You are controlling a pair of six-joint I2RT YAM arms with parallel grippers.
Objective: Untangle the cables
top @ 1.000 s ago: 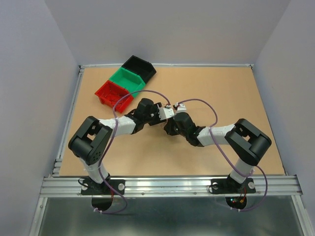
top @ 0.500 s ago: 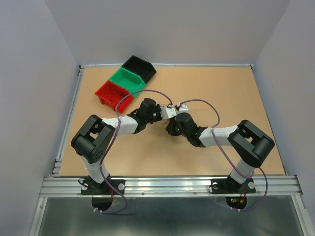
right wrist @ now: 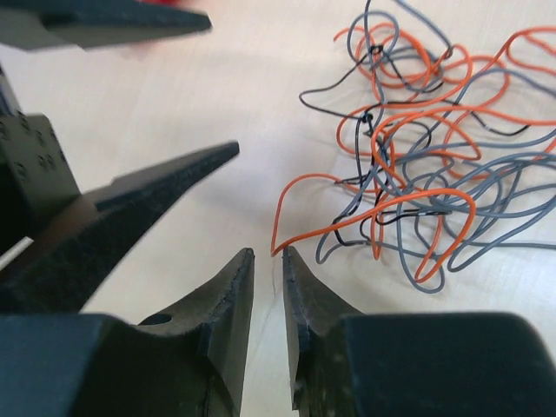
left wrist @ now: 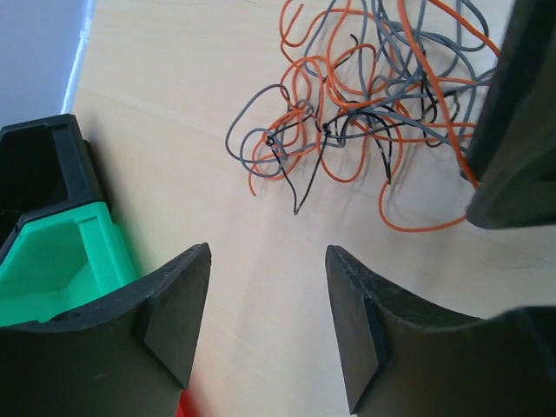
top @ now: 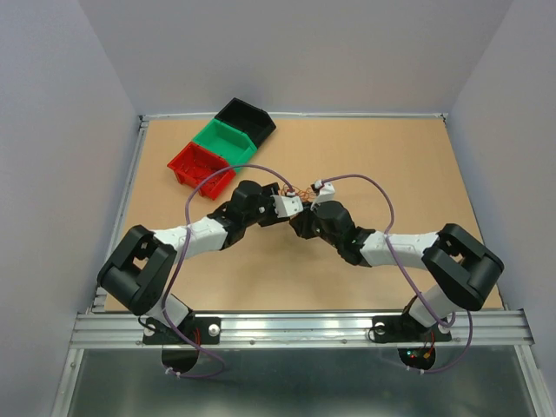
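The cables [top: 296, 188] are a small tangle of thin orange, grey and black wires lying on the table just beyond both grippers. In the left wrist view the tangle [left wrist: 373, 95] lies ahead and to the right of my left gripper [left wrist: 268, 252], which is open and empty over bare table. In the right wrist view the tangle [right wrist: 426, 174] lies ahead and to the right. My right gripper [right wrist: 268, 252] is open by only a narrow gap, and an orange wire's bend lies at its tips. From above, the left gripper [top: 280, 197] and right gripper [top: 302, 203] nearly meet.
A red bin [top: 198, 165], a green bin [top: 224, 139] and a black bin [top: 245, 117] stand in a row at the far left. The green bin [left wrist: 52, 252] is close on the left gripper's left. The arms' purple cables arch above the wrists.
Both wrists have risen a little higher above the table. The left arm's shoulder has swung left and lower. The wires now show between the grippers from above.
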